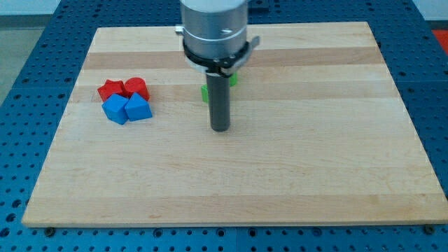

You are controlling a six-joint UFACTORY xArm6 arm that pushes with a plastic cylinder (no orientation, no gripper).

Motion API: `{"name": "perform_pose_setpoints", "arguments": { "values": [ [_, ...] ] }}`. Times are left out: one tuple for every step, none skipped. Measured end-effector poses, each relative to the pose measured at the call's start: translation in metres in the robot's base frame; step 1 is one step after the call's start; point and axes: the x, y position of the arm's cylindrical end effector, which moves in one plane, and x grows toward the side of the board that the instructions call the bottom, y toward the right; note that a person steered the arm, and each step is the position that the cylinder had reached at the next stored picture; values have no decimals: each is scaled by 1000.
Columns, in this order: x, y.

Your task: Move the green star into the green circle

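My tip (220, 128) rests on the board near the middle, below two green blocks that the rod and arm mostly hide. One green block (204, 92) shows as a sliver just left of the rod. Another green block (234, 78) shows as a sliver just right of the rod, a little higher. Their shapes cannot be made out, so I cannot tell which is the star and which the circle. The tip sits a short way below both, apart from them.
At the view's left a tight cluster holds a red star-like block (110, 89), a red block (136, 88), a blue block (115, 109) and a blue block (138, 108). The wooden board (315, 161) lies on a blue perforated table.
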Motion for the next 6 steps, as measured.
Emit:
{"name": "perform_pose_setpoints", "arguments": {
  "values": [
    [-18,-18],
    [-18,-36],
    [-25,-37],
    [-40,-19],
    [-43,-15],
    [-45,-13]
  ]
}}
